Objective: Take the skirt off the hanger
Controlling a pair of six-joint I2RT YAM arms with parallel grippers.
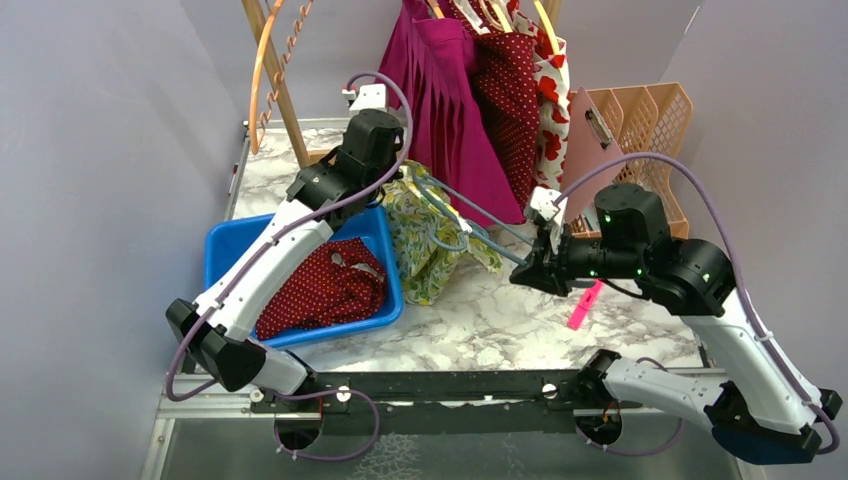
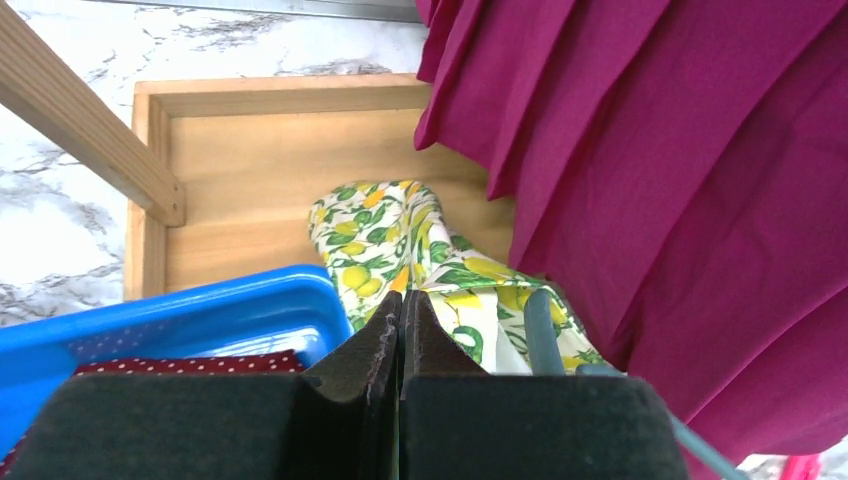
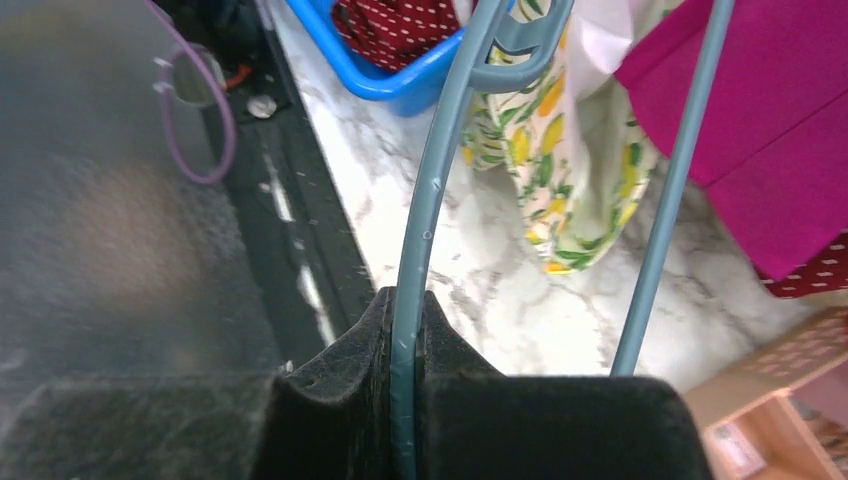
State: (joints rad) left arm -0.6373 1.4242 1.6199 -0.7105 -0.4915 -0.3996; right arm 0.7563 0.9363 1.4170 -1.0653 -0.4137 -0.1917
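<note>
Seen from above, the thin grey-blue hanger points diagonally from centre to lower right, clamped in the right end effector. The soft lemon-print skirt bunches at its upper end; left end effector closed, hold unclear.

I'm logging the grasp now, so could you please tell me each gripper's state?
Left gripper: closed at the lemon-print fabric skirt; whether it pinches fabric cannot be told.
Right gripper: closed on the grey-blue plastic hanger.

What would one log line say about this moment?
left gripper: shut at lemon-print skirt, hold unclear | right gripper: shut on hanger | skirt: on hanger
</note>
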